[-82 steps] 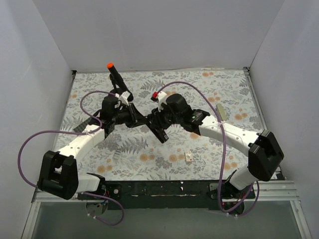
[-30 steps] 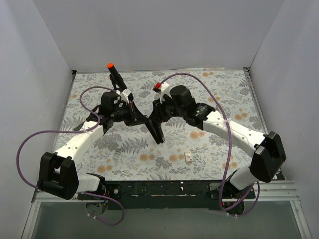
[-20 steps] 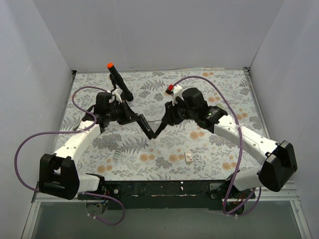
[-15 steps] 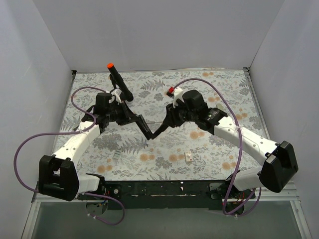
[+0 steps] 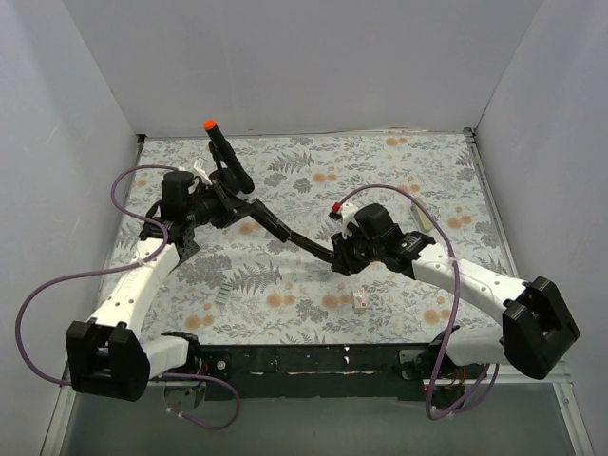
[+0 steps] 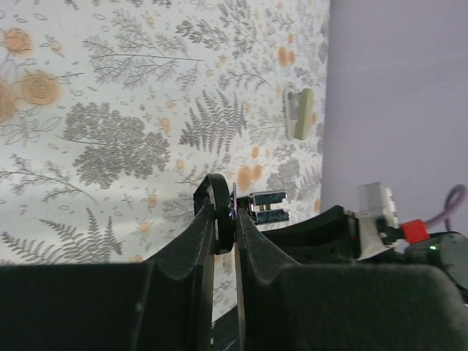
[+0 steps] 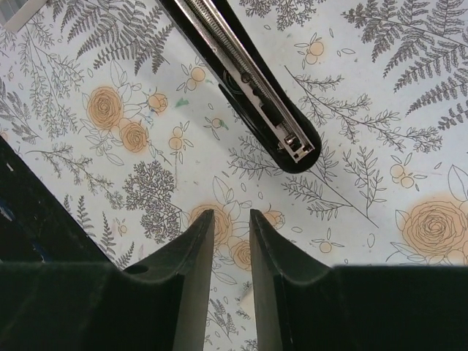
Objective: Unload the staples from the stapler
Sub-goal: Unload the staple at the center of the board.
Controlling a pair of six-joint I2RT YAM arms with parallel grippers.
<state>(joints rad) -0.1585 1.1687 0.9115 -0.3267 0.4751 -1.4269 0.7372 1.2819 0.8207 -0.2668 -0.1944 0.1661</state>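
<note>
Over the middle of the flower-printed table cover (image 5: 380, 171), the stapler (image 5: 290, 233) hung as a slim black bar, slanting from the left gripper (image 5: 245, 204) on the far left down toward the right gripper (image 5: 337, 258) on the near right; the left gripper was clamped on the bar's far-left end, and in the left wrist view its two fingers (image 6: 183, 256) were pressed close on a thin black curved edge of the stapler (image 6: 215, 191), with a silvery metal piece (image 6: 267, 207) showing just beyond the tips; whether the bar's near end touched the table could not be told from above.

From the right wrist view the stapler (image 7: 248, 88) ran in from the upper left, its silvery inner rail facing the camera and its rounded end lying just beyond the right gripper (image 7: 230, 219); that gripper's fingers (image 7: 191, 252) stood a narrow slit apart, with only the printed cover between them, so it held nothing and did not touch the bar.

Behind the left gripper, at the far left, a black post with an orange tip (image 5: 220, 147) stood upright; a pale beige clip (image 5: 421, 211) lay to the right, well apart from the stapler, and showed again in the left wrist view (image 6: 298, 113); a small white block (image 5: 359, 300) lay near the right arm, on the near side of its gripper.
</note>
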